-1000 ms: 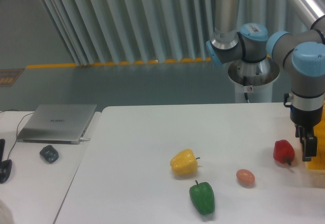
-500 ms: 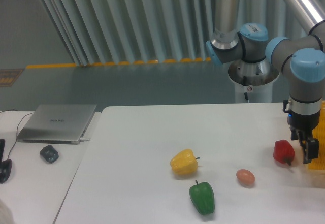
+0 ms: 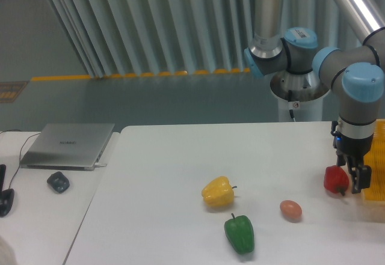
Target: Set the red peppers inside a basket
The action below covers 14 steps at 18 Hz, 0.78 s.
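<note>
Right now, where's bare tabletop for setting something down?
Free: the wide left half of the white table, between the laptop and yellow pepper. Crowded: right edge, where the gripper, red pepper, egg and basket cluster.

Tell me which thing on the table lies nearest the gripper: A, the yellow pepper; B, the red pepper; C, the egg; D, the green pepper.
B: the gripper hangs right beside the red pepper at the table's right edge, while the egg and the other peppers lie farther left.
</note>
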Each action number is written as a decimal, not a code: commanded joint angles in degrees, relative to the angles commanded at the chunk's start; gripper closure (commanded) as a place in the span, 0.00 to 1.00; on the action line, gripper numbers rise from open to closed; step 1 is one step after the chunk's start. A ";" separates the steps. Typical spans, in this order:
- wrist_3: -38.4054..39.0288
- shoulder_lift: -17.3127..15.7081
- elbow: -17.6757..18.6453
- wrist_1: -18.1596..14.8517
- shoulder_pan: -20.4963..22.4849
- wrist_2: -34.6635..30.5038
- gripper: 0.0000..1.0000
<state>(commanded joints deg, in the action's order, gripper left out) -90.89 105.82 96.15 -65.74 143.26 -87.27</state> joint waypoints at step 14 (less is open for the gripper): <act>4.62 -0.88 1.68 -0.53 -2.90 -0.79 0.00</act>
<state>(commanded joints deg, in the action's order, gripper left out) -86.28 104.94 97.83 -66.27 140.37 -88.07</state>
